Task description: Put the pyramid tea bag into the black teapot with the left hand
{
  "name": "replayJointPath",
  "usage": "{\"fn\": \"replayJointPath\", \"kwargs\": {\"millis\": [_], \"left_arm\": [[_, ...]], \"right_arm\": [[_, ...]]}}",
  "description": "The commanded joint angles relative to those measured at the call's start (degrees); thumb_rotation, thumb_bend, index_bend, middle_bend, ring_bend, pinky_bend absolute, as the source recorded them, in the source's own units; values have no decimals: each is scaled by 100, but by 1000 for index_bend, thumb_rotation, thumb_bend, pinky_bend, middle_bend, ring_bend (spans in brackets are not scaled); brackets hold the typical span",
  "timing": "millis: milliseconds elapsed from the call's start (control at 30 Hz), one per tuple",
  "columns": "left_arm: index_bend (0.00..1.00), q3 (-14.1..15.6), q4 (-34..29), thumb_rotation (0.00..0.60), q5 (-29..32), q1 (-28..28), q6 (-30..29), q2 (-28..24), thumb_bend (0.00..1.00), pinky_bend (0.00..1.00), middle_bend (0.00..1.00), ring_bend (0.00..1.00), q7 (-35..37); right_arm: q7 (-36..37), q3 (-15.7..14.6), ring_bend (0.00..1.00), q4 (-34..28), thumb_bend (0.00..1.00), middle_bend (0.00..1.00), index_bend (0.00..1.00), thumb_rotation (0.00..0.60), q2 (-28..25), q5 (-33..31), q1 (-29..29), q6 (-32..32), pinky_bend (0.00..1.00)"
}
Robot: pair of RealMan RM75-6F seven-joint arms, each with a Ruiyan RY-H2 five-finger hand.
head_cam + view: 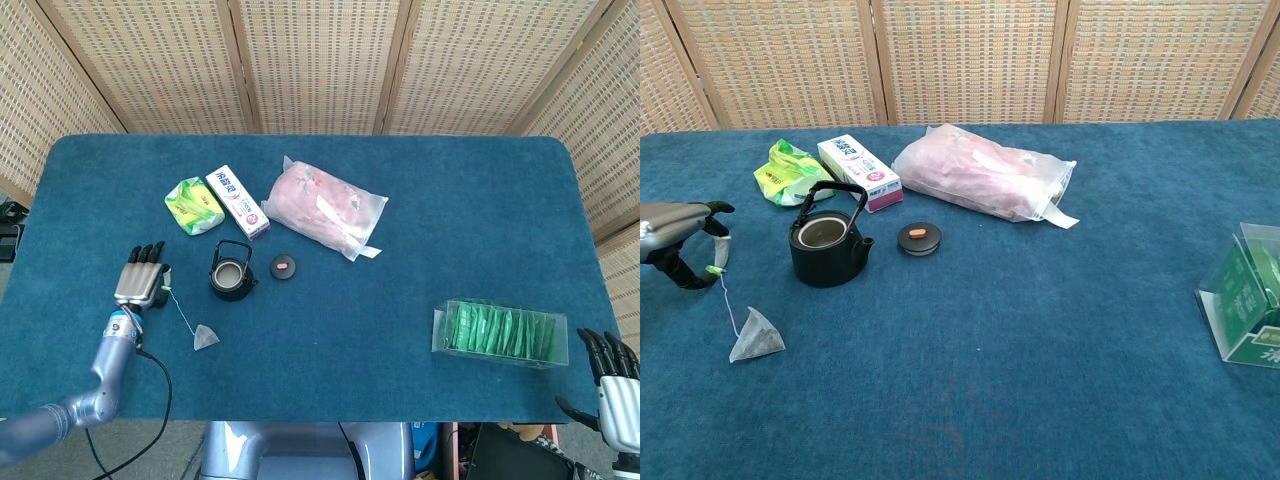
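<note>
Woven cane screens stand behind a desk (420,250) covered in dark blue cloth. The grey mesh pyramid tea bag (756,335) lies on the cloth, near the left robot hand (680,245) and on the side toward the round black iron teapot (826,246), which stands open, its small black lid with an orange knob (919,237) just beside it. The thin string (728,306) runs slantwise from the bag up to a small green tag (713,270), pinched between the left robot hand's thumb and a fingertip, the other fingers extended. The teapot stands near that hand. The right robot hand (615,385), well apart at the desk's far corner, is spread and holds nothing.
</note>
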State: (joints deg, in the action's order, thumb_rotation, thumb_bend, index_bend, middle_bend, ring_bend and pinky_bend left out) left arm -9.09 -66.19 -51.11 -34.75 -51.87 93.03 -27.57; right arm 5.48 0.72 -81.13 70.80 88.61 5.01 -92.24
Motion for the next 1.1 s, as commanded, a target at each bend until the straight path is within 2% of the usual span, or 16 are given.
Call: {"fn": "replayJointPath", "kwargs": {"millis": [33,367,733,1100], "left_arm": [[553,3,8,600,-12,-6,-3,11,365,0,0,0,12],[616,5,28,600,-76,-8,-47,61,404,0,0,0,118],[642,-18,76,600,-244,26,-173,76,418,0,0,0,324],[646,-88,-427,600,-800,153,-696,-213,418,0,0,0,754]], "right_arm": [[-1,0,75,-3,8,194,118,600,-2,-1,2,1,157],[9,2,75,-1,9,194,118,600,-2,-9,17,0,157],[23,6,75,14,8,194,118,600,9,-4,18,5,157],[34,7,75,19,8,194,118,600,12,18,14,2,157]]}}
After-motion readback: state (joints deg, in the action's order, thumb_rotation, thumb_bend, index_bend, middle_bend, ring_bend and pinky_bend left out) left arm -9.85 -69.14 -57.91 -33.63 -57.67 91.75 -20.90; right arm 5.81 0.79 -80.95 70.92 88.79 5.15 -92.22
